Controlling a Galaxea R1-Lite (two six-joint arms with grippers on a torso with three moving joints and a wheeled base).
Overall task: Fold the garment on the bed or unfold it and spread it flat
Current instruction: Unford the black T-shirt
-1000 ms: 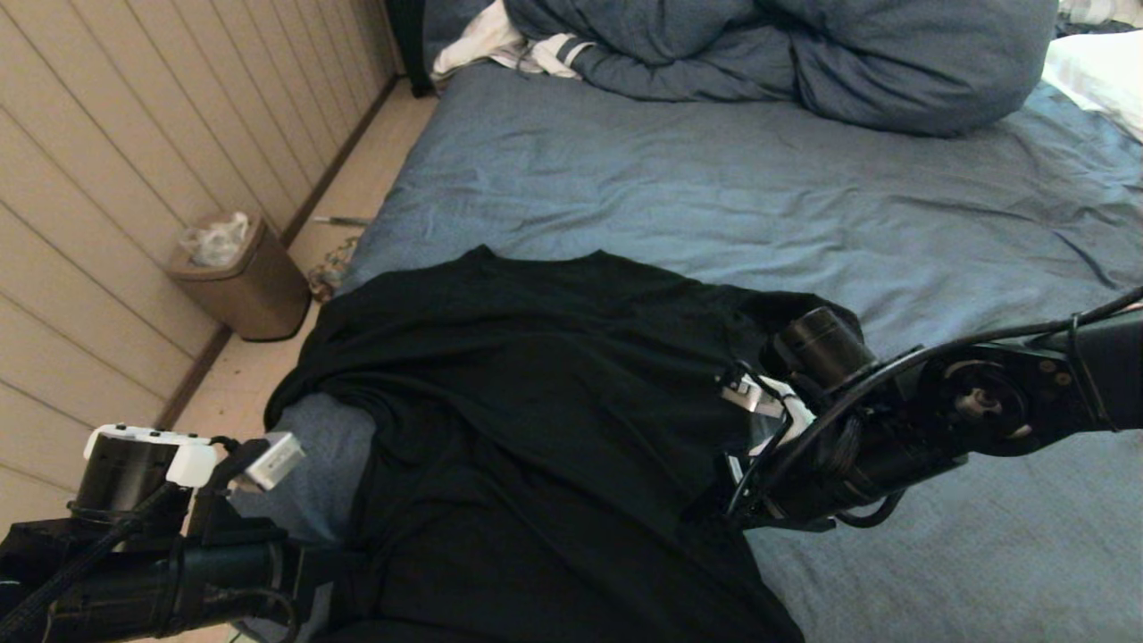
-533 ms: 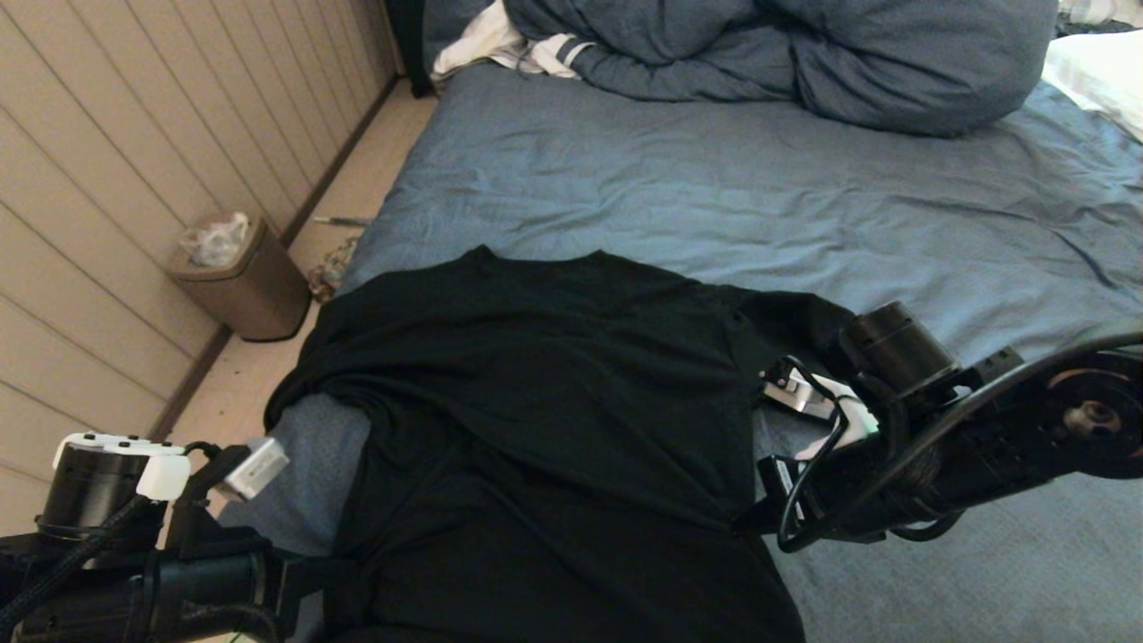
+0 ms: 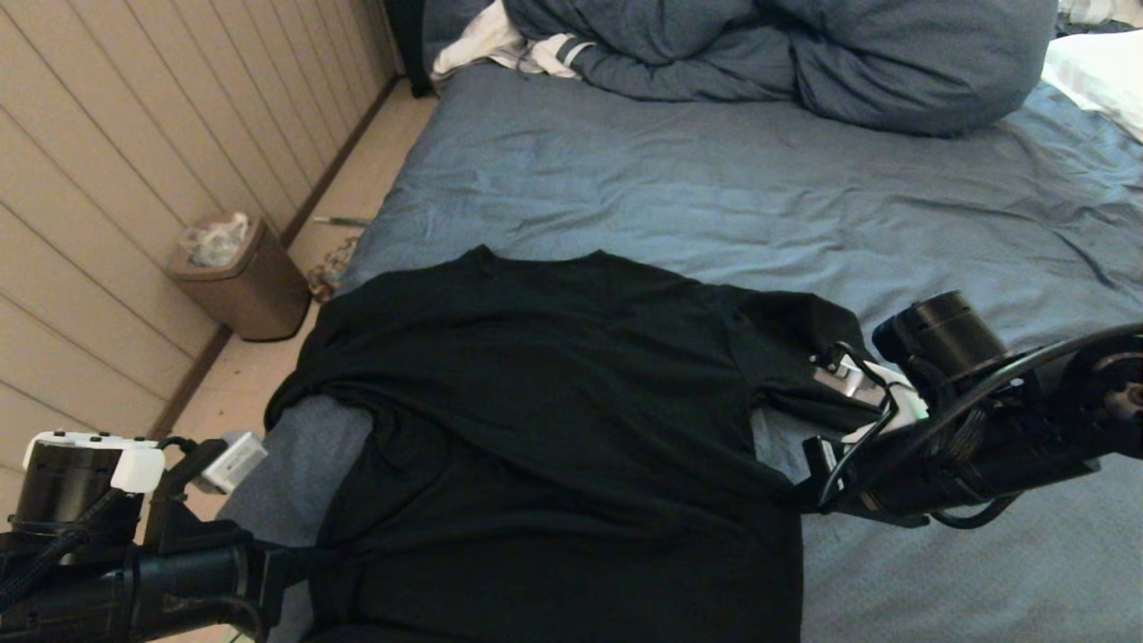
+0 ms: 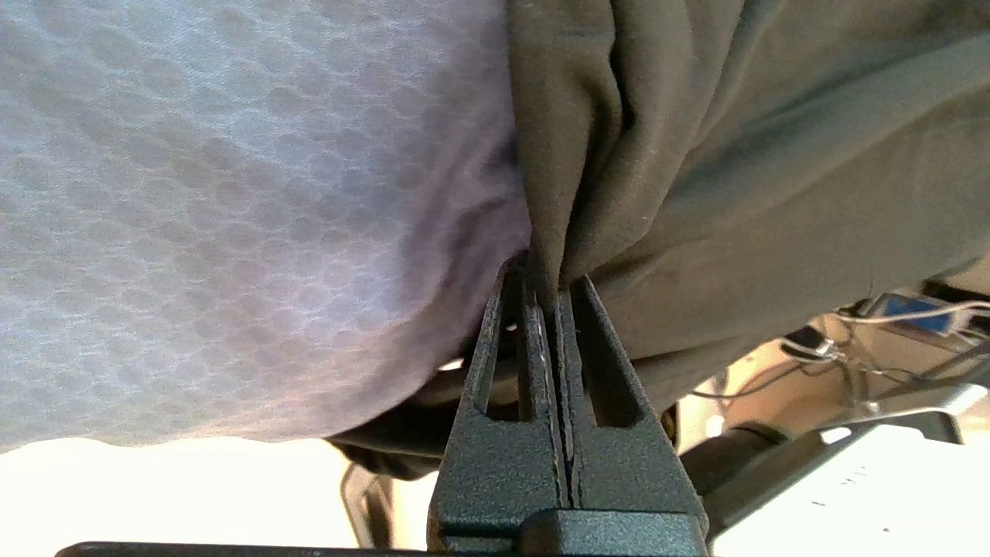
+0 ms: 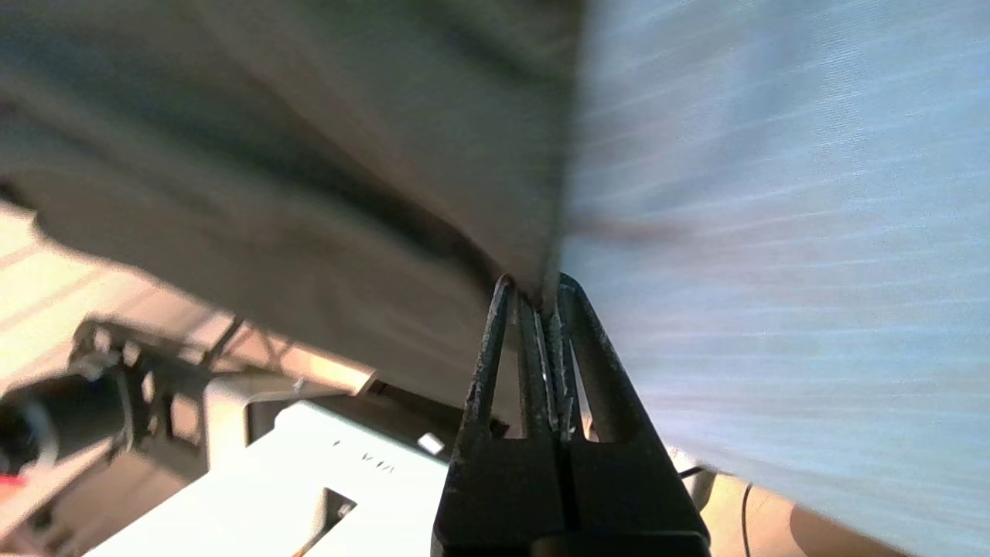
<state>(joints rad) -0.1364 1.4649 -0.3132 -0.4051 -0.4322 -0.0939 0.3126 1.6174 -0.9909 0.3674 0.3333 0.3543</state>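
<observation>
Sliding outward toward the bed's [image 3: 679, 179] right edge, my right gripper [image 5: 547, 298] now pinches the garment [image 3: 554, 393], like my left gripper [image 4: 545, 282], ready to spread it.

1. A bulky blue duvet [image 3: 786, 58] is lying heaped at the far end, bunching into thick folds.
2. White striped clothing [image 3: 513, 45] is lying crumpled just beside the duvet's left end.
3. A white pillow [image 3: 1103, 71] is showing at the far right edge, next to the duvet.
4. A brown bin [image 3: 241, 277] is standing on the floor [image 3: 357, 179] against the panelled wall [image 3: 134, 134], with a clear bag sticking out of its top.
</observation>
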